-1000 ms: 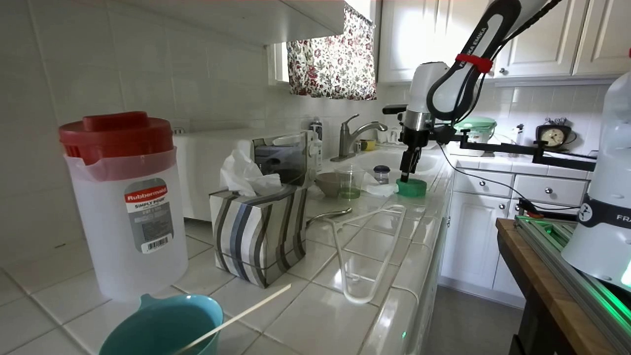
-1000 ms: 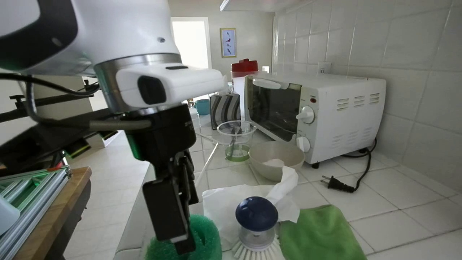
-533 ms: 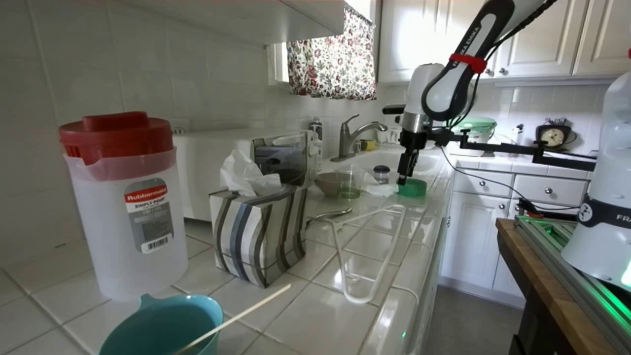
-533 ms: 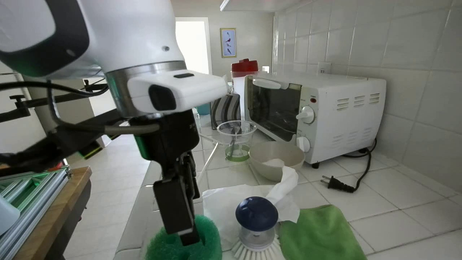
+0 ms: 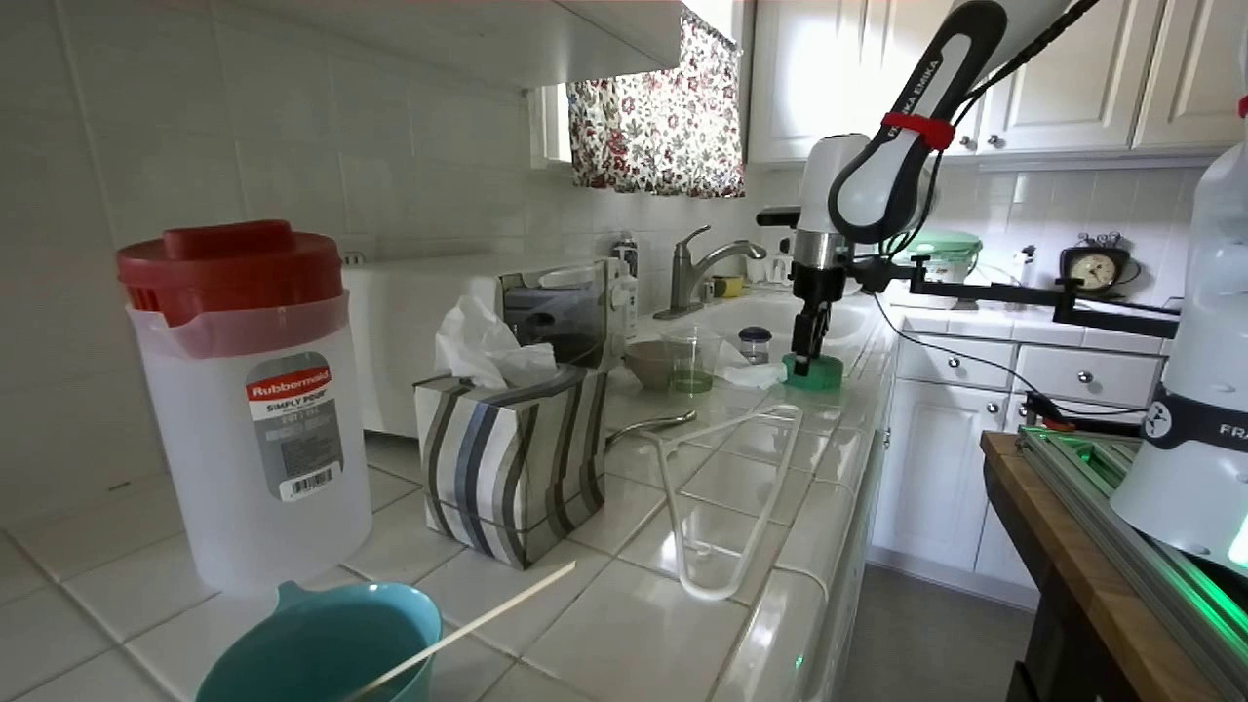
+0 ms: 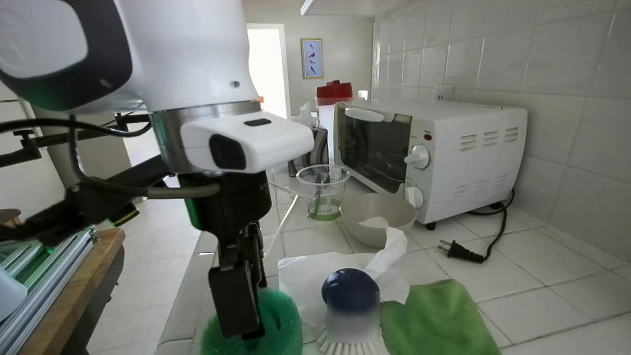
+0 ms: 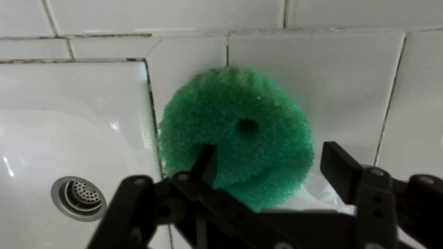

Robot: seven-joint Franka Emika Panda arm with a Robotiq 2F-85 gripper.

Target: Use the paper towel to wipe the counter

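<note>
Glossy white square tiles cover the counter [image 6: 547, 315], and a white tiled wall [image 6: 567, 64] runs along its right side in an exterior view. From left to right there, a wooden tabletop [image 6: 84, 286] comes first, apart from the counter. Next is my gripper [image 7: 269, 148], pointing down at the near left of the counter. Its fingers are spread and unclenched: in the wrist view one fingertip is over the face of a round green sponge [image 6: 282, 320], the other just past the sponge's right edge. Whether the first fingertip touches the sponge, I cannot tell. The sponge sits beside the sink [image 7: 86, 138]. Just right of it the paper towel [image 6: 306, 276] lies on the counter, a twisted end raised. Farther off stands a clear cup [image 6: 323, 192], green at its base. On the towel's near side is a brush [image 6: 350, 291] with a navy knob, its middle blurred. A beige bowl [image 6: 356, 228] stands beyond, then a green cloth [image 6: 438, 320] lies near right. A white toaster oven [image 6: 473, 162] stands far right, a black plug [image 6: 466, 252] lying near it.
</note>
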